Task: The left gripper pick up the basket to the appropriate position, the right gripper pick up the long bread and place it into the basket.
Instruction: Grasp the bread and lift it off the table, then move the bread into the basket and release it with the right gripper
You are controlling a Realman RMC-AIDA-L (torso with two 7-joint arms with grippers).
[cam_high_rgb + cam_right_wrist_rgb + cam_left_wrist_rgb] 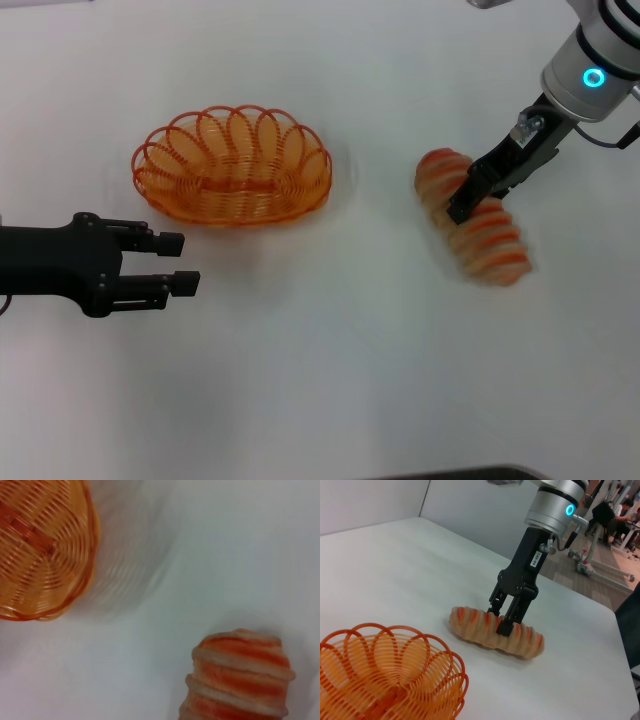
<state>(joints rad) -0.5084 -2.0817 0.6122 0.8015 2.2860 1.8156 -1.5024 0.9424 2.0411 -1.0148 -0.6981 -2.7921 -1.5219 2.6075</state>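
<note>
Jaws of the right gripper (pixel 502 621) straddle the long bread (pixel 495 632), seemingly gripping; left gripper's (pixel 178 263) part open.

baskets: we count one, the basket (pixel 232 168), orange wire, oval
breads: we count one, the long bread (pixel 478 232), tan with orange-red stripes
grippers: we count two, the left gripper (pixel 172 264) plain black, the right gripper (pixel 463 207) black with silver wrist
arms: we see two, one per gripper
tables: we count one, the white table (pixel 330 350)
total loose things on the table: we get two, basket and bread
</note>
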